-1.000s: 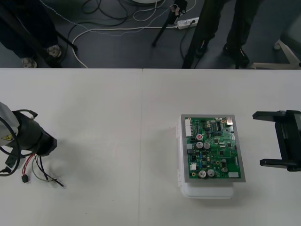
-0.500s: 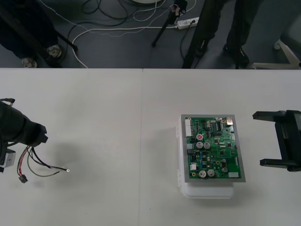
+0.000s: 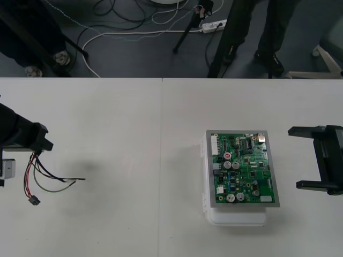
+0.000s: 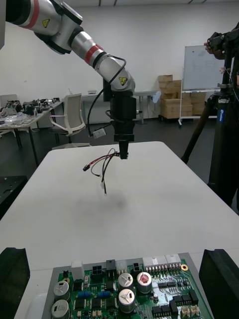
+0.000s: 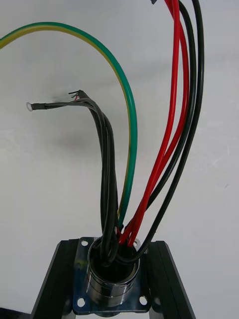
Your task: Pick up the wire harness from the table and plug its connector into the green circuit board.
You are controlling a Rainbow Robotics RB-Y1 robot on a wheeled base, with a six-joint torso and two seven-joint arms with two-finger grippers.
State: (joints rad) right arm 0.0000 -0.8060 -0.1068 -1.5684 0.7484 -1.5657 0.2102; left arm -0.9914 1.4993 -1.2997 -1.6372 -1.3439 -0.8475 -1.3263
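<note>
Over the worktop (image 3: pixel 134 134), at 9 o'clock, your left tool (image 3: pixel 38 143) is clenched on the wire harness (image 3: pixel 40 176) by its metal socket (image 5: pixel 112 279). The black plug (image 3: pixel 34 201) dangles, so it may swing and miss the green circuit board (image 3: pixel 242 168) at 4 o'clock. Your right tool (image 3: pixel 296 157) waits released at 3 o'clock.

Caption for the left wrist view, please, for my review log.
Left gripper clamps the wire harness by its flanged metal socket, red, black and green wires fanning out over the table.

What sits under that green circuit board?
A white base, resting on the light table. Only its edges show around the green circuit board; its top is covered.
</note>
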